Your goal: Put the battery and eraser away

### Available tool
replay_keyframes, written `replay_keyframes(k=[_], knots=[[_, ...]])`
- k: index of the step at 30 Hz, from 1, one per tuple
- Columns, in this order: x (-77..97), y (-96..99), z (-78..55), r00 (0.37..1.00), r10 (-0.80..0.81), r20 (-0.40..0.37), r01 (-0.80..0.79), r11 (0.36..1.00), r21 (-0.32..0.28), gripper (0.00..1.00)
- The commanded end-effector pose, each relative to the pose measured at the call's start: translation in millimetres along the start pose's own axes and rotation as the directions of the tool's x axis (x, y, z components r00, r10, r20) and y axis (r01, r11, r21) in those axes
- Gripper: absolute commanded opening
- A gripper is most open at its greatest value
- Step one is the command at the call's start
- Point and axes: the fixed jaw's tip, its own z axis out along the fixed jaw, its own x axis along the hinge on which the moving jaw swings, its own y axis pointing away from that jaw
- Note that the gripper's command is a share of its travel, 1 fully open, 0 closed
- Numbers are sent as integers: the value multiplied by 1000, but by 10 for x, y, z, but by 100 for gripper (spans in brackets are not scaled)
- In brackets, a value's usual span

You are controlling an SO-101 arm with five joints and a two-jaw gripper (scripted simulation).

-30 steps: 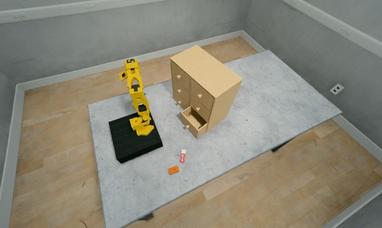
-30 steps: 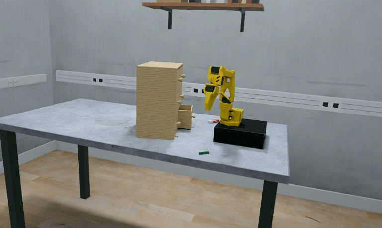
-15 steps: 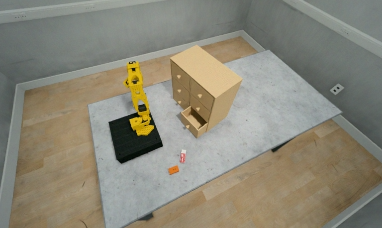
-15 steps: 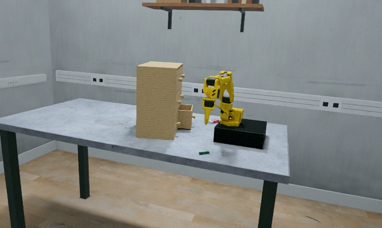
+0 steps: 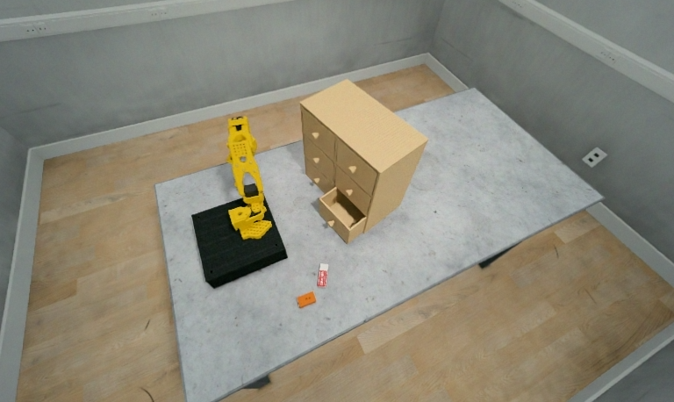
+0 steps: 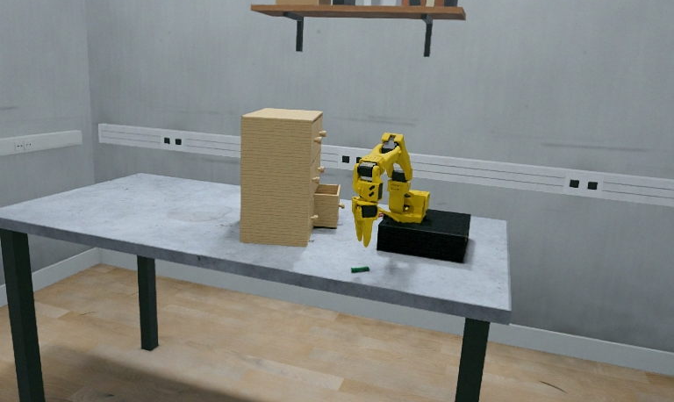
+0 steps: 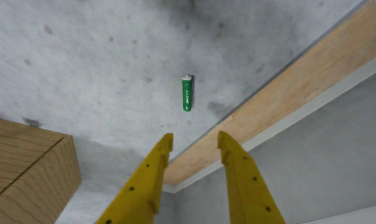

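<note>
The yellow, two-fingered gripper (image 6: 366,246) (image 7: 196,136) hung partly open and empty above the grey stone-like table (image 5: 397,273) (image 6: 198,229) (image 7: 113,63); the small green cylindrical AAA battery (image 6: 360,269) (image 7: 187,93) lay on it, below and apart from the fingertips.
</note>
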Motion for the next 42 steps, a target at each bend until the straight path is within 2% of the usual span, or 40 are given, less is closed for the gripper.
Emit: replay_keyframes(k=[1, 28, 42], knots=[[-4, -20, 31, 1000, -25, 12, 25, 1000, -9, 19], [-4, -21, 31, 1000, -25, 12, 25, 1000, -9, 19], [-5, -19, 181, 1000, -25, 12, 25, 1000, -9, 19]])
